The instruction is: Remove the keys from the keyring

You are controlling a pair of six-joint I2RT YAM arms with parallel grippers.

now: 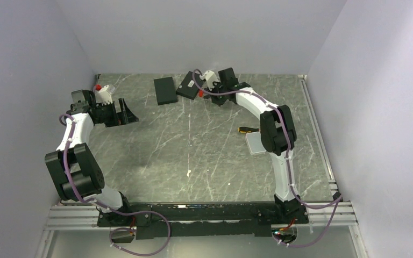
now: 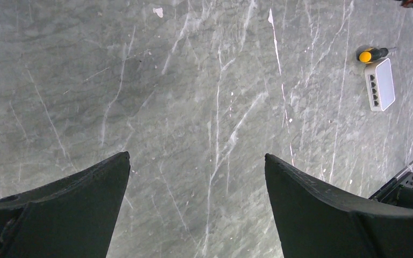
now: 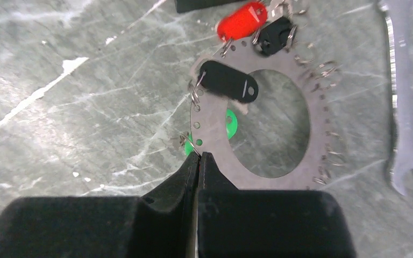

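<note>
Item, my right gripper (image 3: 198,159): fingers pressed together on the green key's thin wire loop at the near rim of the keyring (image 3: 208,121), which lies beside the wrench (image 3: 403,107), its keys (image 3: 228,80) (red, two black, green beneath) all attached. Left gripper (image 2: 196,161): spread wide, empty. Step, as I judge it: green key's loop held; next, the left must cross over and work one key off its loop.

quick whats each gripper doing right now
Left gripper: open, nothing between its fingers.
Right gripper: shut, pinching the green-headed key's thin wire loop at the rim of the flat grey metal keyring.
</note>
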